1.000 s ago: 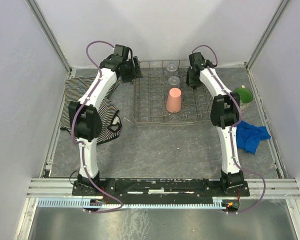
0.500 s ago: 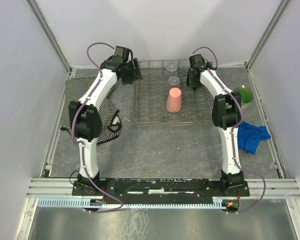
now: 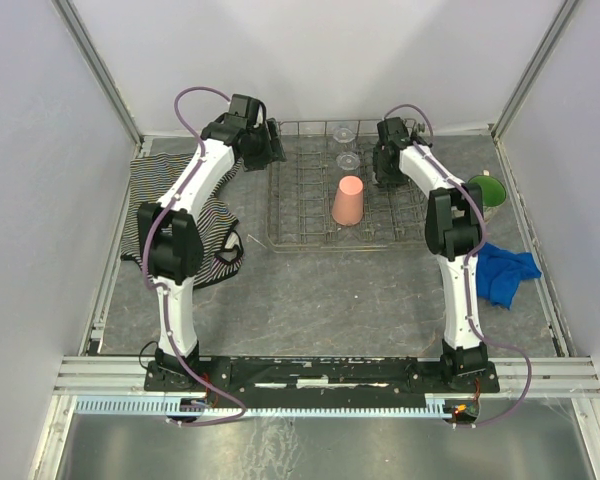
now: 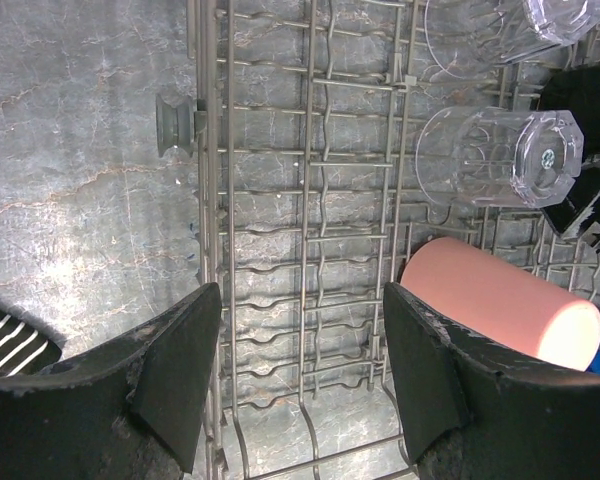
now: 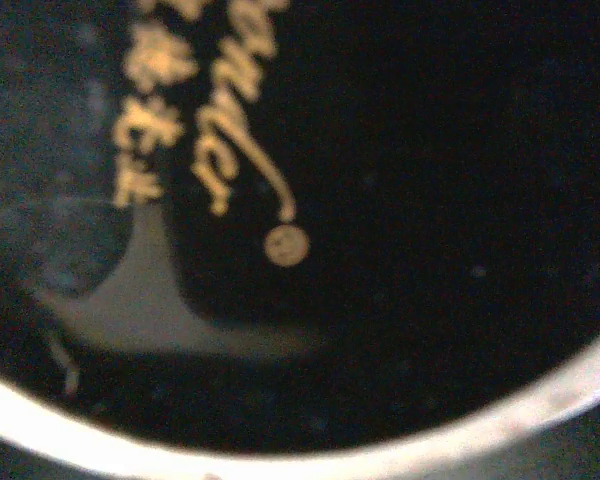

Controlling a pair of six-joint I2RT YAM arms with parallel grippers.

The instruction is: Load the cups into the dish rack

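Left tool (image 4: 302,380) agape over thin wire rack (image 4: 310,200); right tool (image 3: 386,172) at glossy black mug (image 5: 400,150), grip unclear.

Robot lab test cell; plain pale panel walls (image 3: 40,200) box in table on three sides; aluminium profile posts (image 3: 92,60) at corners; aluminium rails (image 3: 100,375) along near edge; white left arm (image 3: 195,185) and right arm (image 3: 450,230) bolted to black base plate (image 3: 320,372); purple cables (image 3: 187,93) loop loose off arms; tabletop (image 3: 330,300) covered in grey marble-pattern sheet; household things laid out as props: wire dish rack (image 3: 300,215), salmon-pink tumbler (image 3: 347,200), striped cloth (image 3: 145,185), blue cloth (image 3: 505,272).
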